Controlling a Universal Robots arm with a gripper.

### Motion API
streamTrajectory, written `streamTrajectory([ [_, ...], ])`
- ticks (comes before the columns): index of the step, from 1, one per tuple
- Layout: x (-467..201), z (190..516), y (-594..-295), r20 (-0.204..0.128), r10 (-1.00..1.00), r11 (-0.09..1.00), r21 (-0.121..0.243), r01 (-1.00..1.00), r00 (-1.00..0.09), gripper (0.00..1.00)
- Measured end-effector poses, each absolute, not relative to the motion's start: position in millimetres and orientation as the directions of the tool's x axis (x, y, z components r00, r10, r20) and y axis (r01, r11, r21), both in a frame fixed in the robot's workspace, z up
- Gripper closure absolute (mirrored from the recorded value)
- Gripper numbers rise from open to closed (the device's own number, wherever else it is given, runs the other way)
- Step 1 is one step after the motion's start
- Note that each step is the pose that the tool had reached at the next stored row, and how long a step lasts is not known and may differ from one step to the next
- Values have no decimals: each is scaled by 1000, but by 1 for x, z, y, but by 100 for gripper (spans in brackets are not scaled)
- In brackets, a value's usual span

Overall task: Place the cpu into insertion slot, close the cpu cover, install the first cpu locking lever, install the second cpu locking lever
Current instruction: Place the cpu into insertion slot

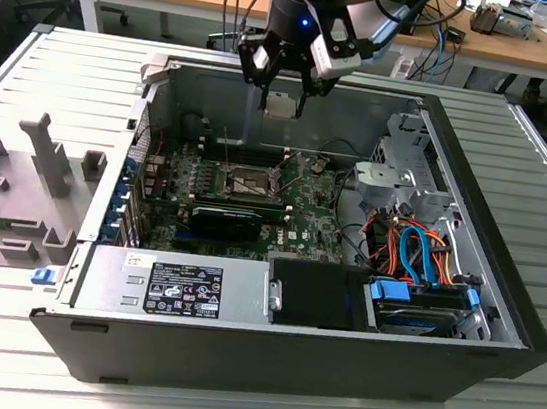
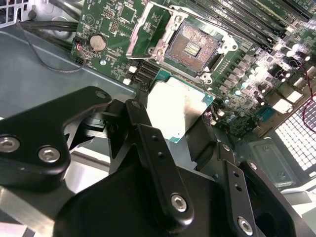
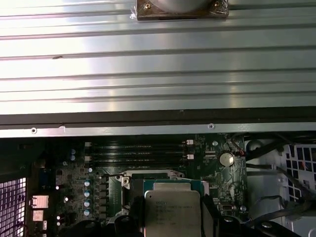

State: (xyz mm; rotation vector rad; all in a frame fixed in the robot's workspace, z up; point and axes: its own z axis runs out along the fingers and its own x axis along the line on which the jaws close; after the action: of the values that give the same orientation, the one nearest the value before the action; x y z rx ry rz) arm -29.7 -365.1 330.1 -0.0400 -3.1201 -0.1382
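Overhead, upper centre of the exterior view, the gripper [image 1: 284,90] clasped the cpu [image 1: 282,106] by opposite edges, presumably leaving its underside free to meet the uncovered insertion slot [image 1: 246,183].

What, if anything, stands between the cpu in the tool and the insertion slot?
Nothing visible does. The tool holds the cpu above the motherboard, and in the second wrist view the insertion slot lies open, contacts exposed, with clear space between.
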Motion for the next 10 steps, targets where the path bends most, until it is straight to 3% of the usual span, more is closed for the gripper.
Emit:
streamTrajectory([
  [10, -30, 314, -368, 19, 25, 996, 88, 26, -1000, 45],
])
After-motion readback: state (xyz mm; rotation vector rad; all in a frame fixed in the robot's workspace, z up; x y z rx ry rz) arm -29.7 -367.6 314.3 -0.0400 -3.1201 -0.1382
